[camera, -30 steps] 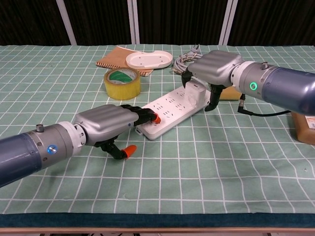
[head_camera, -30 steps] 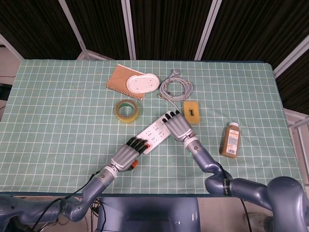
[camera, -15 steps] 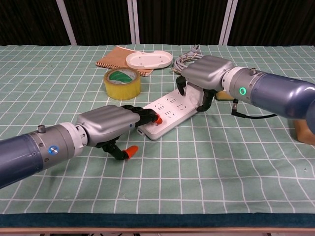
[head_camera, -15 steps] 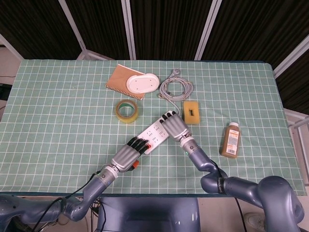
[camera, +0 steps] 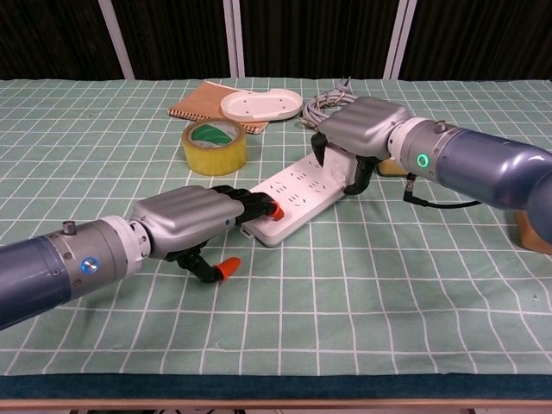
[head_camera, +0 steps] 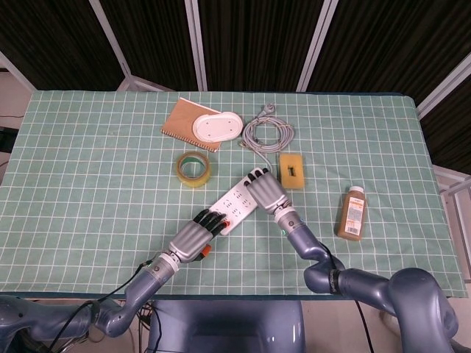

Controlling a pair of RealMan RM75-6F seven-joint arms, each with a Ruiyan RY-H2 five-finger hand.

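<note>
Your left robot hand (camera: 185, 220) lies flat with its fingertips (camera: 259, 203) on the near end of the white power strip (head_camera: 237, 200), which sits diagonally at the middle of the counter (head_camera: 88, 184). Your right robot hand (camera: 358, 129) rests over the strip's far end, fingers curled down onto it; whether it truly grips, you cannot tell. A yellow tape roll (head_camera: 195, 168) lies just left of the strip, a sponge (head_camera: 292, 170) to its right, and a brown bottle (head_camera: 352, 212) farther right.
</note>
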